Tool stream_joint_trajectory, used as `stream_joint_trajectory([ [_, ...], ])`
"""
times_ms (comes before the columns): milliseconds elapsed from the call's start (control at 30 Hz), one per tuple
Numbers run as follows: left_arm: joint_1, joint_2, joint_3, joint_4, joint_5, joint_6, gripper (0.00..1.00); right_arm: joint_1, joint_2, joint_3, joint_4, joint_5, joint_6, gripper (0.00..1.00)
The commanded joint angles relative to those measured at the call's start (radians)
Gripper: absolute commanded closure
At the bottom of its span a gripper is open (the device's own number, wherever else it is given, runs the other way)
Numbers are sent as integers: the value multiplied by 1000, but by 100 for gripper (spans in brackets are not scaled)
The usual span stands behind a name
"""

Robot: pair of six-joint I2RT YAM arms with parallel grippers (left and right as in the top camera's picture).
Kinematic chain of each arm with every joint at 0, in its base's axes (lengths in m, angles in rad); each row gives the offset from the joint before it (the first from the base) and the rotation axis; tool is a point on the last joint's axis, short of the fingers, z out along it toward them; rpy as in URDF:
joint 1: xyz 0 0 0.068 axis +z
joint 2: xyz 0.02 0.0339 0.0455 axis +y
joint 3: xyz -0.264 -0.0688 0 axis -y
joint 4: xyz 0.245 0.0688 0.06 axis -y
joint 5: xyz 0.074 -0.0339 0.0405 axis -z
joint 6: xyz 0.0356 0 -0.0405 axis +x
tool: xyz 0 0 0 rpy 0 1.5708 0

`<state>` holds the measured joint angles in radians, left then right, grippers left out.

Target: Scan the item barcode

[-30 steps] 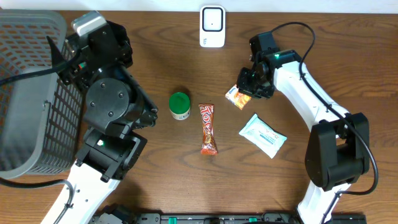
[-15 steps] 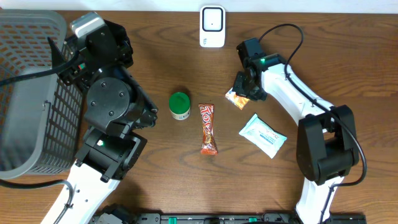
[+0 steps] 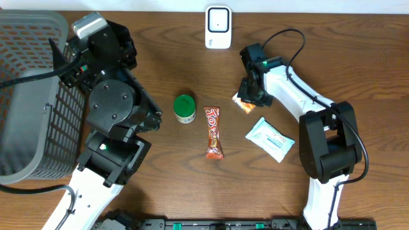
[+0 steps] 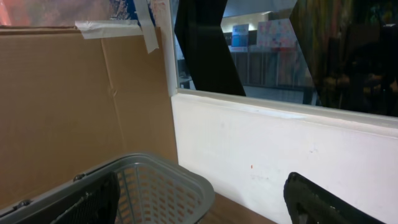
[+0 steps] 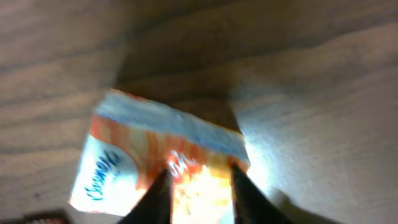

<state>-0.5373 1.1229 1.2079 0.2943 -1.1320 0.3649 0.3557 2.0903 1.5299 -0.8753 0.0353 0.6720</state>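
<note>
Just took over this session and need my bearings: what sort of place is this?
Probably a mock checkout bench in a lab: scanner, basket, and small goods like a candy bar and packet on a wooden table.

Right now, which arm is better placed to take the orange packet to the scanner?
Right. The right gripper is just over the packet, close to the scanner. The left gripper is open and empty, off by the basket.

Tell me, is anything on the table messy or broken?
Nothing looks spilled or broken. The only odd bit is the orange packet: it sits crooked, loose on the table under the right hand.
</note>
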Motion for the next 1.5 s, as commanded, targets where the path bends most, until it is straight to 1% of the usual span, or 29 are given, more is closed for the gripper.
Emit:
stream_joint_trajectory([
  [0,5,-14,4,2,-5,-12,16,-13,15,77,-79,3,4,56],
  [33,5,-14,4,2,-5,-12,16,-18,11,106,-111,2,4,44],
  [100,5,-14,4,2,-5,-12,16,-29,3,163,-179,-8,4,24],
  [167,5,-14,4,2,-6,-12,16,-40,-3,220,-254,-30,9,3],
  [200,5,-14,4,2,-6,-12,16,-46,-3,248,-296,-43,24,1],
  [300,5,-14,4,2,-6,-12,16,-58,-3,288,-388,-49,112,1],
  [333,5,-14,4,2,-6,-12,16,-59,-3,288,-403,-49,140,8],
  [400,5,-14,4,2,-6,-13,15,-56,-2,284,-418,-49,182,27],
  [467,5,-14,4,2,-6,-13,15,-50,0,274,-393,-48,196,54],
  [500,4,-14,4,2,-6,-13,16,-46,0,271,-372,-48,195,62],
  [600,4,-14,4,2,-6,-13,16,-31,5,267,-276,-6,196,76],
  [700,4,-14,4,2,-6,-13,16,-21,24,266,-196,83,220,77],
  [800,4,-14,4,2,-6,-13,16,-19,52,266,-137,110,225,78],
  [933,4,-14,4,2,-6,-13,16,-18,106,266,-58,108,221,78],
  [1033,4,-14,4,2,-6,-13,16,-15,152,266,-34,90,221,78],
  [1133,4,-14,4,2,-6,-13,16,-14,195,266,-28,40,216,82],
  [1267,4,-14,4,2,-6,-13,16,-14,209,266,-5,-42,134,88],
  [1333,4,-14,4,2,-6,-13,16,-14,206,269,8,-91,68,88],
  [1467,4,-14,4,1,-6,-13,16,-14,206,269,2,-195,-106,83],
])
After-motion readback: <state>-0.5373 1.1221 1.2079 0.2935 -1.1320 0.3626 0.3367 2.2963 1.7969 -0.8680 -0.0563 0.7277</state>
